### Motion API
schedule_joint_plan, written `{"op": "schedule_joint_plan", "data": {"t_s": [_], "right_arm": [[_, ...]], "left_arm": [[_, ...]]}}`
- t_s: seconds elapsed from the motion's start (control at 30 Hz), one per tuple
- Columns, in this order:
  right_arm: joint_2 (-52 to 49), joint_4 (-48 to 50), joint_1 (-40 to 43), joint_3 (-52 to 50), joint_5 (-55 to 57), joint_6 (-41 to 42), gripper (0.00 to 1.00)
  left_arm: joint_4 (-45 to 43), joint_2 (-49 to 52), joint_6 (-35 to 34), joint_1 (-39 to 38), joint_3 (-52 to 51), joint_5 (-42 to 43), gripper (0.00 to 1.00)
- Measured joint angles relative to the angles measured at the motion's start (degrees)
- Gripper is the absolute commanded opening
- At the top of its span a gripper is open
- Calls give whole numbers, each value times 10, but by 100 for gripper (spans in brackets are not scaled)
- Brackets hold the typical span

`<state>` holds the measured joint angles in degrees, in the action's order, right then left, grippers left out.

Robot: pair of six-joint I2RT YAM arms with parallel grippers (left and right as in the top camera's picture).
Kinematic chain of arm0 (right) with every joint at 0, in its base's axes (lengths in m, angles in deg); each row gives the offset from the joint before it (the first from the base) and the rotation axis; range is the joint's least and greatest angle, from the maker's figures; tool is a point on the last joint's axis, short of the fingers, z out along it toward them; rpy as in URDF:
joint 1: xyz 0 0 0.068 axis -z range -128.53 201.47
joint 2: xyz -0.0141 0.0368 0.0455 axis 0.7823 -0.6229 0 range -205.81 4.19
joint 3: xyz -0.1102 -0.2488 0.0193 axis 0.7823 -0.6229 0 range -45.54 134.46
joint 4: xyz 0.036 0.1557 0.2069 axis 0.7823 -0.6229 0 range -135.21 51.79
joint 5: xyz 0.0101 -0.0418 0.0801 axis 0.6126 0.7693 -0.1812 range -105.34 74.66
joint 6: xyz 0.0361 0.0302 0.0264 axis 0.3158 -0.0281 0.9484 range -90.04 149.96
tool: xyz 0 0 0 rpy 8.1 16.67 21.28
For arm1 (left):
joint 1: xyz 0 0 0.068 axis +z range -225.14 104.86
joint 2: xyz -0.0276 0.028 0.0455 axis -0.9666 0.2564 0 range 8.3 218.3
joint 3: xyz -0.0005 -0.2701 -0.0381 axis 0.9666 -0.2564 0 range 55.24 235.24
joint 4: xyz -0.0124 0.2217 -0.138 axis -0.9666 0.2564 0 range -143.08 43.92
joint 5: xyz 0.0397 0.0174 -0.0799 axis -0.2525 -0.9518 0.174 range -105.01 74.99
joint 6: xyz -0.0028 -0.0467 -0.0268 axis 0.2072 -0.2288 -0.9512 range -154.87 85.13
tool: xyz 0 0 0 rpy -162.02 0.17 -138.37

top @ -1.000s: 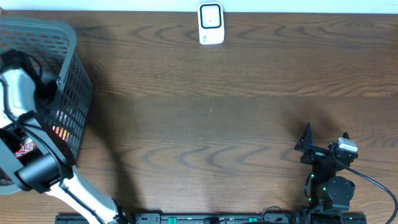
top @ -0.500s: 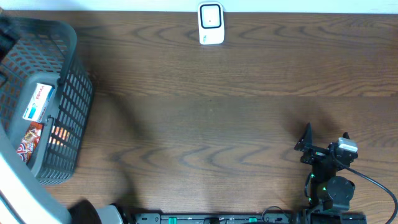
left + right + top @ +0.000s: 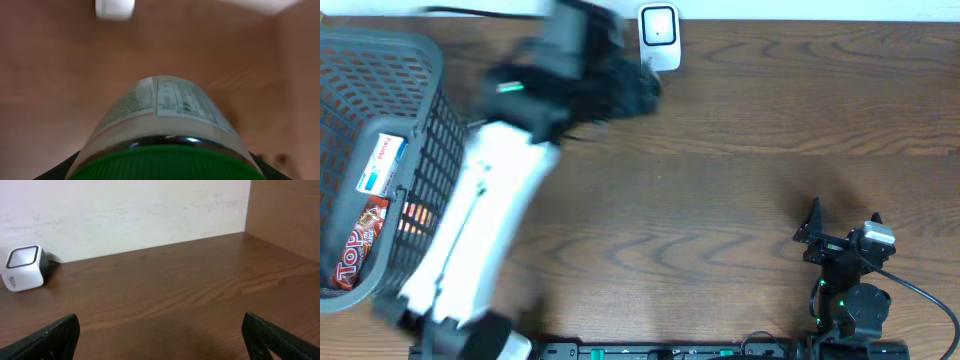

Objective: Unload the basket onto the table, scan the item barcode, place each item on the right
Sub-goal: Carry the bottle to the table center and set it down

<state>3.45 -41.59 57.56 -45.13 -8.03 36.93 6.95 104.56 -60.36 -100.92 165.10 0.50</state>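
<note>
Left gripper [image 3: 625,88] clamps bottle [image 3: 165,122], far centre, just by scanner [image 3: 659,38]; right gripper [image 3: 842,222] open, idle near right. Risk: barcode not seen on label [image 3: 182,100], may face away; blurred arm [image 3: 490,210] could knock scanner.

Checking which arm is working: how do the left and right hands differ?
Left hand grips a green-capped bottle; right hand is open, empty. Left hand is by the scanner, blurred; right hand sits at the near edge of the table, sharp. Neither faces the scanner.
</note>
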Motion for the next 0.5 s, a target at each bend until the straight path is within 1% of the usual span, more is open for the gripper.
{"op": "schedule_joint_plan", "data": {"t_s": [0.13,0.17,0.4,0.5], "right_arm": [[0,0,0,0,0,0,99],[0,0,0,0,0,0,99],[0,0,0,0,0,0,99],[0,0,0,0,0,0,99]], "left_arm": [[0,102,2,-70,-20,-55,62],[-1,145,5,-86,-21,-66,62],[-5,318,16,-97,-24,-88,62],[-8,357,16,-96,-24,-80,63]]}}
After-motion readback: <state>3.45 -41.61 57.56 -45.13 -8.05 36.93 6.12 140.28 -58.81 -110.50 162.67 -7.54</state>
